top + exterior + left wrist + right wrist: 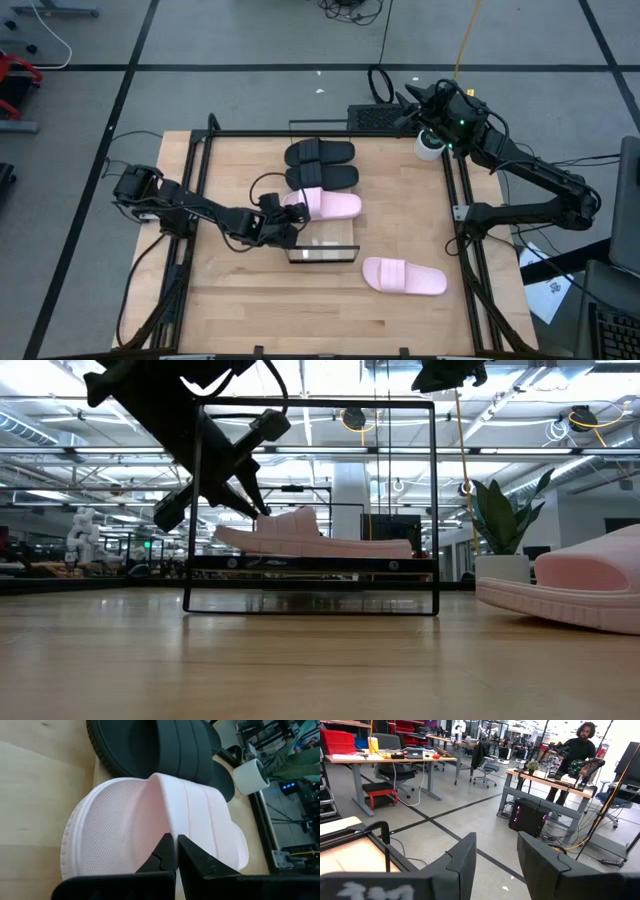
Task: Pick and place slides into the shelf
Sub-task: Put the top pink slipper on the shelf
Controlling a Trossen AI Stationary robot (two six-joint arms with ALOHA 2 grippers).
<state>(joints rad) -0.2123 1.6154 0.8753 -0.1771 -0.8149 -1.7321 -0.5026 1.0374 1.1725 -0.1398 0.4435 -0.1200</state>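
Two black slides lie sole down, side by side on the far part of the shelf, a raised light-wood plank with a dark lip at its near end. A pale pink slide lies just nearer, also on the plank. My left gripper is shut on this slide's strap. The second pink slide rests sole down on the tabletop, right of the shelf. My right gripper is open, raised past the table's far right corner. My left gripper pinches the pink slide's strap at its toe-side edge between its two fingers. It comes slanting down from the table's left, with the fingers across the slide's width. The slide sits level, its sole on the shelf.
A black metal frame borders the table, and a thin dark frame stands around the shelf. A white cylinder sits at the far right corner. Bare wood lies along the near edge. A person stands far off in the room.
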